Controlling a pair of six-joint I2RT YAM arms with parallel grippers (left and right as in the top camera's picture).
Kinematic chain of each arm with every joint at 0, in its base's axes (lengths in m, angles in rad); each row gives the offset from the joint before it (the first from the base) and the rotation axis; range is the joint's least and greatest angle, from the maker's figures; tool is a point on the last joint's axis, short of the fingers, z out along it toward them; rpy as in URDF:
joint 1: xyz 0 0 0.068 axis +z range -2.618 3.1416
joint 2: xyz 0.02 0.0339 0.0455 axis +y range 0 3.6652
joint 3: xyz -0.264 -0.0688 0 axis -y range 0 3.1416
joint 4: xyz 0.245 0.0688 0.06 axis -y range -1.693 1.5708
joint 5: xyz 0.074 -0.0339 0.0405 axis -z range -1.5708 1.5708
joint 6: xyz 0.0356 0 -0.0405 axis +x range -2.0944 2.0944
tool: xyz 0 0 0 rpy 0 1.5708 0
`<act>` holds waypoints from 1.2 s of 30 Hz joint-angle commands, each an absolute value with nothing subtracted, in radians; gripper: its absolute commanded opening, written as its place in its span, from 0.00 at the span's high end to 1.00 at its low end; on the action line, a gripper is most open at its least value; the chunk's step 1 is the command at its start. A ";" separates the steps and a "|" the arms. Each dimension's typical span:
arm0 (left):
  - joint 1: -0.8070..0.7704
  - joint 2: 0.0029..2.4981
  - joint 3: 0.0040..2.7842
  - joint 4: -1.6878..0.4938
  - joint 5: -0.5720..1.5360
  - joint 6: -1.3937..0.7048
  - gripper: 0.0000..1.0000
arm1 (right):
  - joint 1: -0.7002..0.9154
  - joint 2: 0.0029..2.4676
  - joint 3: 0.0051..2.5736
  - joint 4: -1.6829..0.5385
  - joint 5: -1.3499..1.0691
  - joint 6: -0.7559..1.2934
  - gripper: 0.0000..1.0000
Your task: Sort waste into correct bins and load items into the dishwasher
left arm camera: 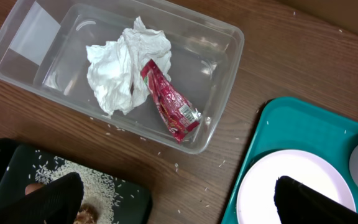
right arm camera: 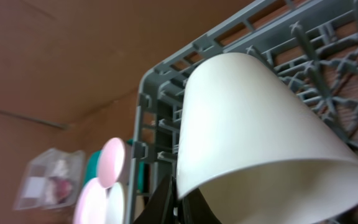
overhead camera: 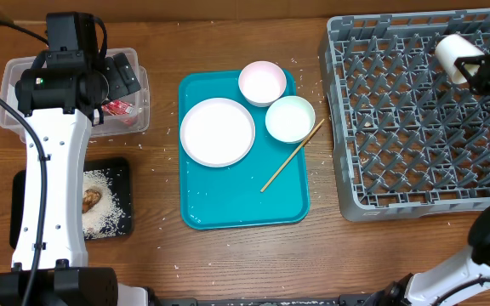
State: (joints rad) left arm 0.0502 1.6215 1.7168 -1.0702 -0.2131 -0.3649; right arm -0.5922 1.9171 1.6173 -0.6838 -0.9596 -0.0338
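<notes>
The clear tub (left arm camera: 222, 81) holds a crumpled white napkin (left arm camera: 120, 68) and a red foil wrapper (left arm camera: 169, 102). My left gripper (left arm camera: 179, 199) hangs open and empty above the table beside the tub (overhead camera: 11, 102), its fingers (left arm camera: 55, 196) wide apart. A brown lump (overhead camera: 91, 199) lies on rice in the black tray (overhead camera: 117, 212). The white plate (overhead camera: 218, 131), pink bowl (overhead camera: 263, 82) and pale green bowl (overhead camera: 290, 118) sit on the teal tray (overhead camera: 245, 204). My right gripper (right arm camera: 188, 199) is shut on the rim of the white cup (right arm camera: 260, 124), held tilted over the grey dish rack (overhead camera: 415, 127).
A thin tan stick (overhead camera: 292, 155) lies across the teal tray's right edge. Loose rice grains are scattered on the wooden table (overhead camera: 160, 170). The rack's upright pegs (overhead camera: 398, 102) fill its grid. The left arm (overhead camera: 54, 170) stretches over the black tray's left side.
</notes>
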 commanded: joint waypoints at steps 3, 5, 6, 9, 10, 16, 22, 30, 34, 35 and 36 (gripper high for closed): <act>0.052 1.617 1.731 -1.069 -0.210 -0.374 0.00 | -0.611 1.998 1.607 -0.658 -1.184 -0.057 0.96; 0.052 1.617 1.731 -1.069 -0.210 -0.374 0.01 | -0.611 2.027 1.607 -0.654 -1.184 -0.057 0.96; 0.052 1.617 1.731 -1.069 -0.210 -0.374 0.00 | -0.611 2.040 1.607 -0.651 -1.184 -0.057 0.96; 0.052 1.617 1.731 -1.069 -0.210 -0.374 0.00 | -0.611 2.072 1.607 -0.646 -1.183 -0.057 0.96; 0.052 1.617 1.731 -1.069 -0.210 -0.374 0.00 | -0.611 2.080 1.607 -0.648 -1.183 -0.056 0.96; 0.052 1.617 1.731 -1.069 -0.210 -0.374 0.00 | -0.613 2.091 1.607 -0.654 -1.072 0.062 0.96; 0.052 1.616 1.731 -1.069 -0.210 -0.374 0.00 | -0.620 2.091 1.608 -0.698 -1.029 0.087 0.96; 0.052 1.616 1.731 -1.069 -0.210 -0.374 0.00 | -0.648 2.089 1.612 -0.749 -0.987 0.118 0.96; 0.052 1.616 1.731 -1.069 -0.210 -0.374 0.00 | -0.675 2.089 1.612 -0.782 -0.953 0.128 0.96; 0.052 1.617 1.731 -1.069 -0.210 -0.374 0.00 | -0.683 2.089 1.612 -0.789 -0.953 0.128 0.96; 0.052 1.616 1.731 -1.069 -0.210 -0.374 0.00 | -0.689 2.089 1.612 -0.793 -0.953 0.128 0.96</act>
State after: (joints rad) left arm 0.0502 1.6215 1.7168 -1.0698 -0.2131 -0.3649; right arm -0.6640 2.0888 1.6157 -0.7788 -1.0828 0.1028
